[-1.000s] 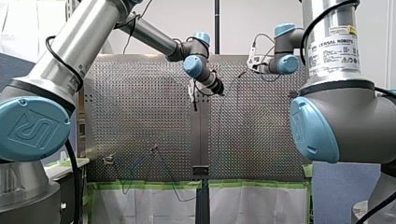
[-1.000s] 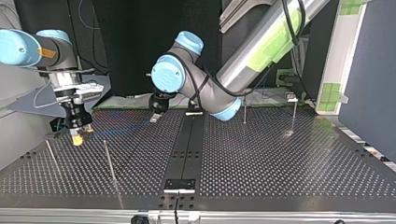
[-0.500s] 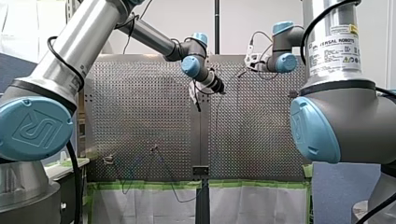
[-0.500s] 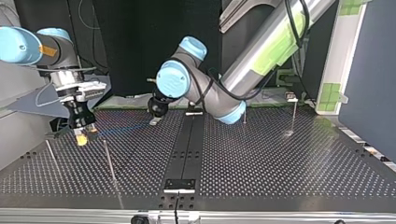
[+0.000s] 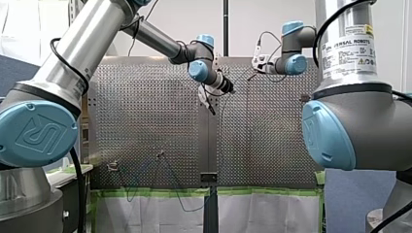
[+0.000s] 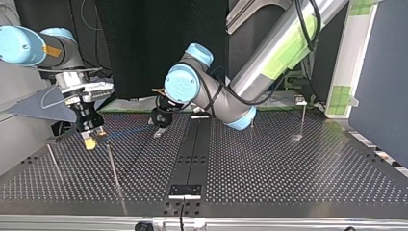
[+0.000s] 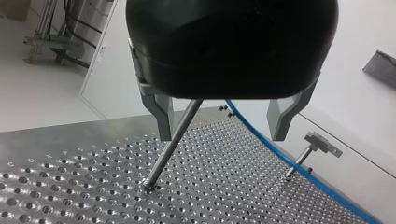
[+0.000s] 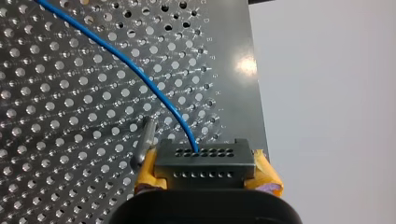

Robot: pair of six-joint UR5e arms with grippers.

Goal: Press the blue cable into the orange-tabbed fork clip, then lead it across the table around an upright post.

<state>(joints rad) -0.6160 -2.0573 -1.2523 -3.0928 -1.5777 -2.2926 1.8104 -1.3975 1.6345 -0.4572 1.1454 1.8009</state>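
Note:
The blue cable [image 8: 140, 74] runs over the perforated table into my right gripper [image 8: 204, 161], whose yellow pads are shut on it. In the top view my right gripper [image 6: 90, 140] hangs low at the left, and the cable [image 6: 127, 131] stretches from it toward my left gripper [image 6: 158, 131]. My left gripper [image 7: 220, 137] is open with nothing held. An upright post [image 7: 169, 148] stands just ahead of one metal finger, and the cable [image 7: 275, 151] passes beyond the other. I cannot pick out an orange tab on any clip.
A T-headed fixture [image 7: 320, 143] stands past the cable in the left wrist view. Thin posts [image 6: 113, 166] [image 6: 53, 161] rise near my right gripper; two more [image 6: 251, 115] [image 6: 303, 118] stand at the top view's far right. A black rail [image 6: 192, 154] splits the table.
In the top view my right gripper has carried the cable a little to the right. My left gripper has dropped lower and nearer the table, staying open.

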